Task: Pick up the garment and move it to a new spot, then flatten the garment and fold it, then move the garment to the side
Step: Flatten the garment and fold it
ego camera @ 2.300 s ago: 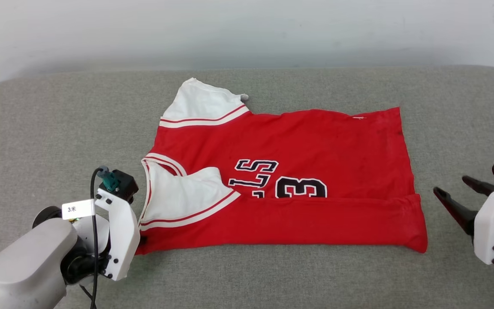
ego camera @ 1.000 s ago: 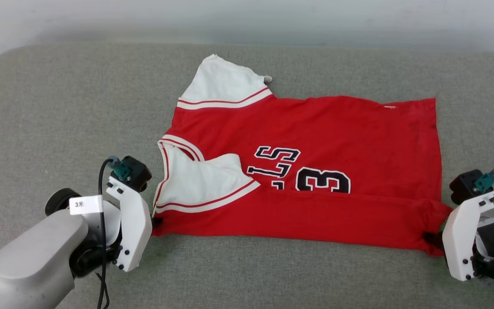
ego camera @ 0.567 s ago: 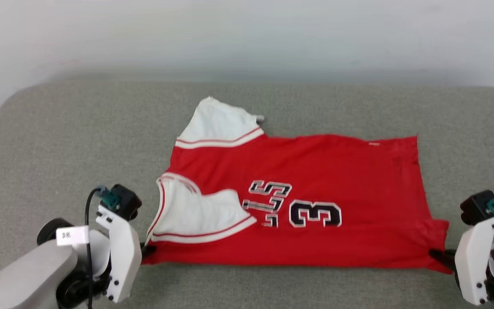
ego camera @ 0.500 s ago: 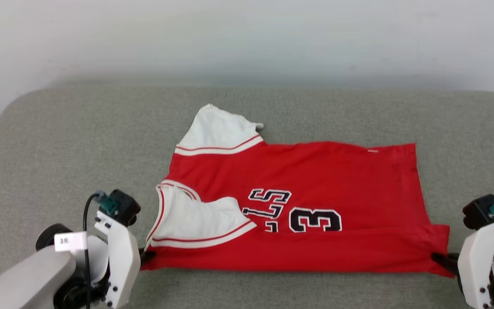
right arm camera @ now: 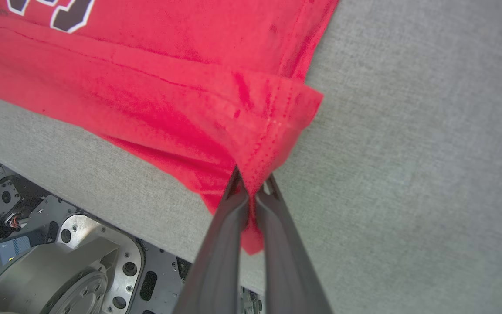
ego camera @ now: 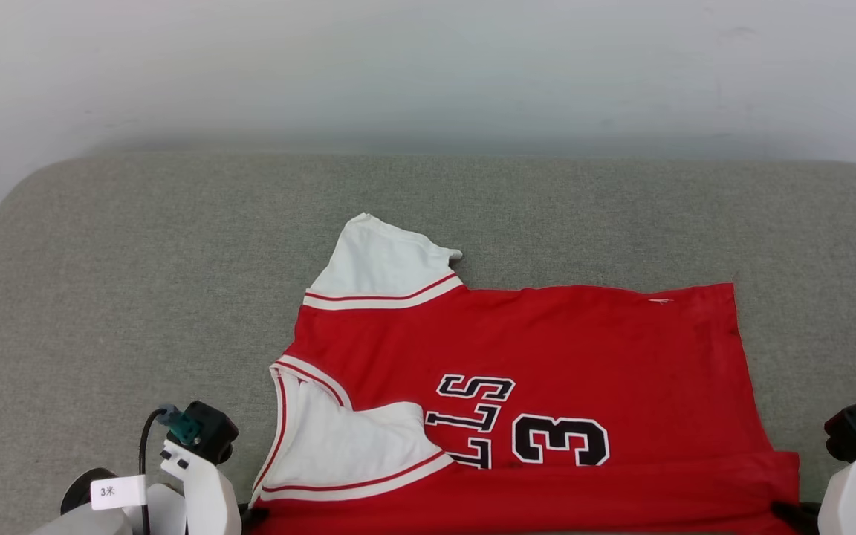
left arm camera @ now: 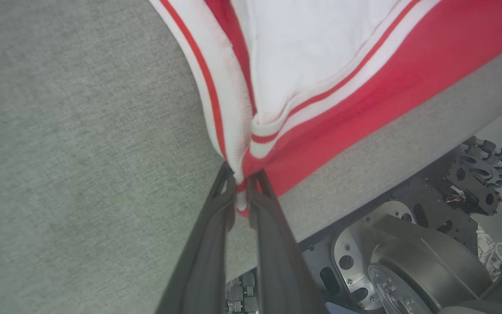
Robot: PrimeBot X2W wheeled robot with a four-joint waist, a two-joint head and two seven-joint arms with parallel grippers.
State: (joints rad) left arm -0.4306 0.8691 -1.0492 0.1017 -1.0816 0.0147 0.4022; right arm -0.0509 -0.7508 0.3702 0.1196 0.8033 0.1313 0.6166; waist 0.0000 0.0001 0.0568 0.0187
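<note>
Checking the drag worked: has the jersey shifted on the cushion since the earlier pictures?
Yes. The jersey has slid toward the robot: the gap from its white sleeve to the cushion's back edge has widened.

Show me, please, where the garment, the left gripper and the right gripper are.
garment (ego camera: 547, 342): head view, plain red cloth beyond the lettering.
left gripper (left arm camera: 242, 181): left wrist view, between its fingertips, pinching the striped corner.
right gripper (right arm camera: 252, 183): right wrist view, between its fingertips, pinching the red hem corner.
</note>
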